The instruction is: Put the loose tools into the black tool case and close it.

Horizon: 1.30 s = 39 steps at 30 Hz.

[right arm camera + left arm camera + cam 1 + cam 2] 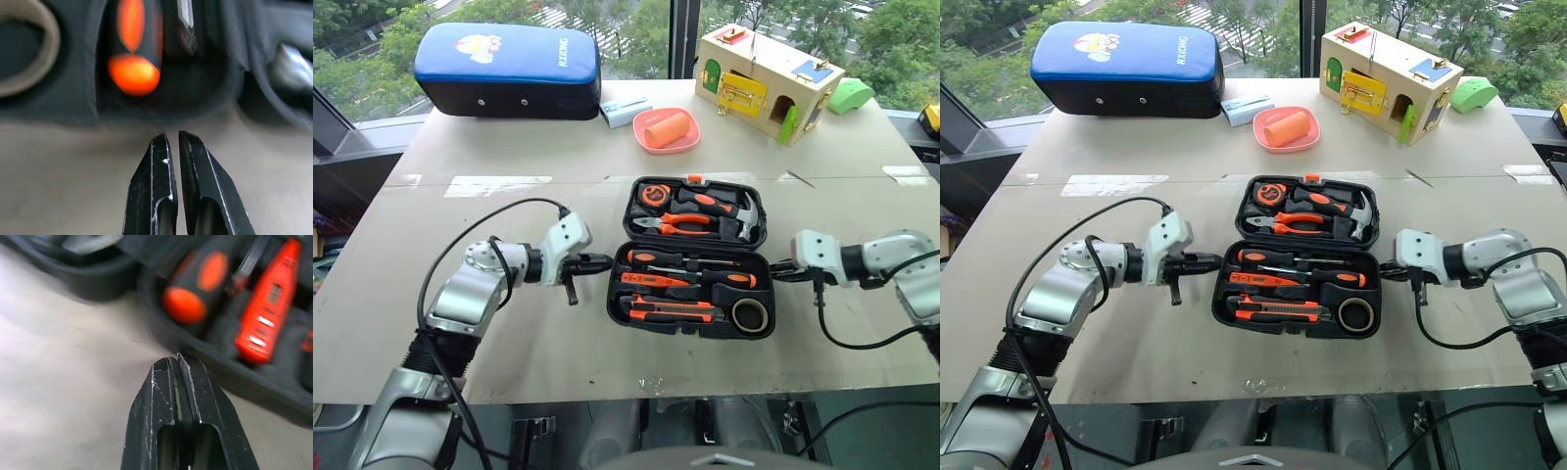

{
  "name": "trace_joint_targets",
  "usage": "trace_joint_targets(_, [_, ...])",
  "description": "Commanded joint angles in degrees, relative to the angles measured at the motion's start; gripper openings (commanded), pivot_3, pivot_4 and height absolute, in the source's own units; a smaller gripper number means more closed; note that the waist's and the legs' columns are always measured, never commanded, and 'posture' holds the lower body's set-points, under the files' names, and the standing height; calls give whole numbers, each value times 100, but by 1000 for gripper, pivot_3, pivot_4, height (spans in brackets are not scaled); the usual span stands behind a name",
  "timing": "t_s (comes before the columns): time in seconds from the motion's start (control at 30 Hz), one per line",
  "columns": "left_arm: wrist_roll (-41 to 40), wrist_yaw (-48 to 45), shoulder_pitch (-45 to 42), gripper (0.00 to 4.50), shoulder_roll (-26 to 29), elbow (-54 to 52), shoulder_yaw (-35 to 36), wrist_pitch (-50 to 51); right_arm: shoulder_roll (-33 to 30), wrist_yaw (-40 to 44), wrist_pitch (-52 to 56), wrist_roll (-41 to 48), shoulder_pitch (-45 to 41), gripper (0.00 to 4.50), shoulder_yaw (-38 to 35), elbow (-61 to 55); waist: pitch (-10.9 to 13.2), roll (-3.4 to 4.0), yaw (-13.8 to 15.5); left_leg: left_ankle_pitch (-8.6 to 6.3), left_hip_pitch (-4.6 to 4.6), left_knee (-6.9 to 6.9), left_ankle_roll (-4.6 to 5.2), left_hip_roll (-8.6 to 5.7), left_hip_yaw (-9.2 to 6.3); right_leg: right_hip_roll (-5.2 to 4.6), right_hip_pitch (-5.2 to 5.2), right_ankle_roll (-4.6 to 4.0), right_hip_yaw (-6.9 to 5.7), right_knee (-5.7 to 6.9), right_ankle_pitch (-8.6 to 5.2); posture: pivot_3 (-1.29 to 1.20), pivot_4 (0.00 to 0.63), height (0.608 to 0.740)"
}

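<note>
Black plastic clamshell tool case (690, 257) lies open near the middle of the pale board table (509, 333), lid half away from the robot, base half nearer.

Base half holds the loose tools in their recesses: two screwdrivers with black-orange handles (658, 260), slim orange tester screwdriver (646, 280), orange-black utility knife (668, 310) along the near edge, small beige tape roll (750, 314) in the near right corner. Lid half holds an orange-handled hammer (717, 205), orange-grip pliers (674, 224) and a round tape measure (654, 194).

Left gripper (599, 261) sits just beside the case's left wall, fingers pressed together, grasping nothing; in the left wrist view its tips (178, 363) stand just off the rim. Right gripper (780, 271) sits just beside the right wall, fingers likewise clenched and empty, a thin slit between them in the right wrist view (172, 137).

Far side of the table: blue-topped black padded cushion (509, 69), pink plate (666, 130) with an orange cylinder on it, small pale blue box (625, 112), wooden latch box with coloured doors (769, 80), green object (850, 95) beside it. None of it crowds the case. Loose black cables (484, 220) loop beside both arms.
</note>
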Motion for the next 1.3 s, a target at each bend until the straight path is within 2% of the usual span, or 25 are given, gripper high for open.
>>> trace_joint_targets(0.03, [-305, -166, 167, 70, -13, -698, 11, 191, -25, 386, -343, 311, 105, 8, -40, -570, 0, 0, 1, 0, 0, -1, 0, 0, 0, 0, -1, 0, 1, 0, 0, 0, 150, 735])
trace_joint_targets(0.3, [-677, -413, 946, 70, 334, -1770, 116, 587, -402, 734, -364, 453, 714, 8, -176, -1253, 1, 2, 5, -1, -6, -8, 0, 2, 1, -4, -12, -1, 6, -1, 0, 0, 150, 735])
trace_joint_targets(0.47, [-415, -246, 992, 70, 537, -1342, 348, 344, -518, 398, -641, -136, 534, 8, -180, -618, 1, 2, 5, 0, -3, -8, -1, 2, 1, -3, -11, -1, 6, 1, 0, 0, 150, 735])
trace_joint_targets(0.6, [-361, -289, 885, 70, 680, -1023, 420, 188, -567, 390, -805, -273, 337, 8, -137, -246, 1, 2, 11, 0, 1, -4, -1, 1, 7, -2, -10, -1, 9, 3, 0, 0, 150, 735])
trace_joint_targets(0.7, [-358, -205, 742, 70, 639, -892, 428, 216, -494, 283, -938, -422, 136, 8, -85, -8, 1, 2, 16, 0, 0, -4, -1, 1, 7, -3, -9, -1, 7, 2, 0, 0, 150, 735])
trace_joint_targets(0.93, [-454, 95, 293, 70, 152, -858, 253, 486, -38, 70, -904, -536, -350, 8, 76, 193, 1, 1, -6, 0, 13, 10, 0, 0, 12, 0, 3, -1, 11, 12, 2, 0, 150, 735])
trace_joint_targets(1.1, [-508, 25, 400, 70, 53, -1212, 85, 687, -25, 384, -700, -93, -151, 8, 30, -364, 0, 1, 6, 0, -8, -11, -1, 4, 10, 4, -23, -2, 11, 3, 1, 0, 150, 735])
trace_joint_targets(1.3, [-510, -25, 780, 70, 206, -1541, 64, 748, -312, 582, -532, 102, 308, 8, -91, -896, 0, 2, 4, 0, -8, -22, -1, 3, 13, 1, -25, -2, 19, -2, 1, 0, 150, 735])
